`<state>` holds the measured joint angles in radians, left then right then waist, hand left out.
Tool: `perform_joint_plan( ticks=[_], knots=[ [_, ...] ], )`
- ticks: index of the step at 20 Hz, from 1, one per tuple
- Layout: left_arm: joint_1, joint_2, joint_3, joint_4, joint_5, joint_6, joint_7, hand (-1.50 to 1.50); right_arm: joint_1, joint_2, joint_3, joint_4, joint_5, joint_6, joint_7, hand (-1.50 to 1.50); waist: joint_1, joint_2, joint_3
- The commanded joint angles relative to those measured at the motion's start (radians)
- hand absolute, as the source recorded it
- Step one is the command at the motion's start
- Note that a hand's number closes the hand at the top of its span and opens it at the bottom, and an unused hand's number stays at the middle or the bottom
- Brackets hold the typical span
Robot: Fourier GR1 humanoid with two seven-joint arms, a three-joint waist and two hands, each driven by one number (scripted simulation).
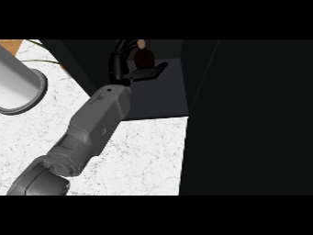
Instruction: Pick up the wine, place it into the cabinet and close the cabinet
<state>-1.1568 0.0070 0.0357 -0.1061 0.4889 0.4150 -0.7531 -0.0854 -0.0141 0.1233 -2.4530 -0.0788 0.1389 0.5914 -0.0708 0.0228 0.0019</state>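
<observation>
The wine bottle (144, 56) sits inside the dark cabinet (159, 98), the hand (128, 69) curled round it; the placing step looks nearly done; next, I judge, let go, pull back, swing the door (254, 119) shut.

Counter top (138, 151) is showing as white stone-like surface with fine grey veining, smooth, low sheen. Strip of wood (9, 46) at upper left is reading as warm tan, matt. Large cylinder (6, 75) is looking like brushed metal, light grey with soft gradient shading, smooth. Forearm (94, 124) is appearing as grey moulded plastic or painted metal, satin, with faint surface markings. Hand (128, 69) is showing black, matt. Cabinet (254, 114) is looking near-black, flat, matt. Wine bottle (142, 56) is appearing dark, slightly glossy, with a pale cork-coloured top.
</observation>
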Motion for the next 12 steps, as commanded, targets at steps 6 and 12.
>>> perform_joint_plan(
  ticks=[6, 12],
  knots=[
    [0.02, 0.033, -0.022, 0.043, -0.046, 0.056, -0.01, -1.5, 0.045, 0.005, 0.017, -0.057, -0.034, 0.0, 0.021, -1.5, -0.006, 0.004, -0.003],
    [0.056, -0.007, -0.013, 0.042, -0.045, 0.088, -0.043, -1.5, 0.009, -0.007, 0.001, -0.057, -0.041, -0.004, 0.048, -1.5, -0.008, 0.005, -0.003]
  ],
)
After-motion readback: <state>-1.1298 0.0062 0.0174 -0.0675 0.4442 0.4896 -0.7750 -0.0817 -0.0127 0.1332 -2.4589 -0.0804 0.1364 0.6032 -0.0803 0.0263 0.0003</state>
